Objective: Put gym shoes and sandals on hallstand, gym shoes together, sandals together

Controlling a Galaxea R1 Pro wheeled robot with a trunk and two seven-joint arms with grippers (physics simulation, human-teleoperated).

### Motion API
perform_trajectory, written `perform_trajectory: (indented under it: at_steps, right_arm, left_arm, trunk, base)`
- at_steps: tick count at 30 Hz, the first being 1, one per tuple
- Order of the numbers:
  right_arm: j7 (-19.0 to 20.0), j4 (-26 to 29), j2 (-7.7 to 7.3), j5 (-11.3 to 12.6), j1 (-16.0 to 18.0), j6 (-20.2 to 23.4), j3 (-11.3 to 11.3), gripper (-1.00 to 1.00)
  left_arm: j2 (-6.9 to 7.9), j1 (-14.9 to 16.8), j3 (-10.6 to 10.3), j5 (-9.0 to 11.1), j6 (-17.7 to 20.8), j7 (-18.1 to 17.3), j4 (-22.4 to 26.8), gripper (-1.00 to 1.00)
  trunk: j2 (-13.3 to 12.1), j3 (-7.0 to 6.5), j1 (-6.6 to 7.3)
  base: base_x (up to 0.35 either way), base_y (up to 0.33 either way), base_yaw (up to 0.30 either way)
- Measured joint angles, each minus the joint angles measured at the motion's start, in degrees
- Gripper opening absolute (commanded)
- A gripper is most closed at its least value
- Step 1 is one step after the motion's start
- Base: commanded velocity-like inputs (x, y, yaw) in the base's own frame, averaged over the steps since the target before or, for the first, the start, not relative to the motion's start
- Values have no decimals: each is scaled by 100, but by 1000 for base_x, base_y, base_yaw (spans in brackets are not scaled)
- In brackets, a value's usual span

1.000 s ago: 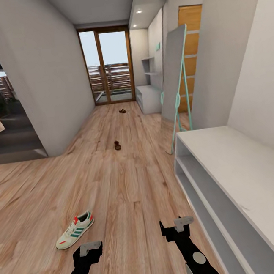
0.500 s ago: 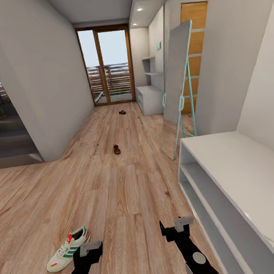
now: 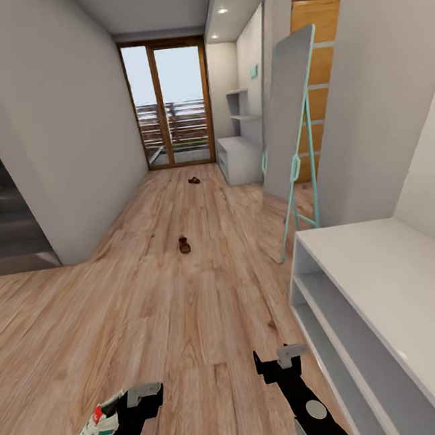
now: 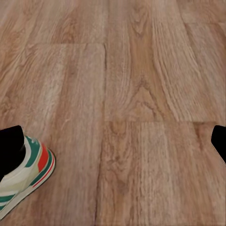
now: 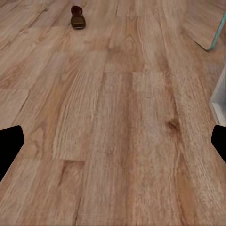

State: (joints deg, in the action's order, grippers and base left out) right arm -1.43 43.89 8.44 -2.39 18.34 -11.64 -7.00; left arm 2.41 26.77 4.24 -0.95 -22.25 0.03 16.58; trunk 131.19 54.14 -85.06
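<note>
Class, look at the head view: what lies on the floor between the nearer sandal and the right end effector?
Nothing: between the nearer sandal and the right end effector, the head view shows bare floor.

Home corridor: plank floor [image 3: 186, 302], shoe rack [image 3: 388, 292], balcony door [image 3: 169, 105].

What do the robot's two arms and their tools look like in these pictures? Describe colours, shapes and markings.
Both arms are glossy black. Each carries a round grey disc on its upper side and a light grey, blocky bracket near the wrist. The left tool and right tool are black too. In the wrist views their fingers show as plain black tips at the picture's edges. No cables are visible.
</note>
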Motion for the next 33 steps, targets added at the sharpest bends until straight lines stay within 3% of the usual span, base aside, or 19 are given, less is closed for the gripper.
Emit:
perform_trajectory:
  at_steps: [33]
  right_arm:
    - [0,0,0,0,0,-1,0,100]
  left_arm:
    - [-2,0,-2,0,2,-11,0,100]
  trunk:
    - [0,0,0]
  base:
    - [339,0,0]
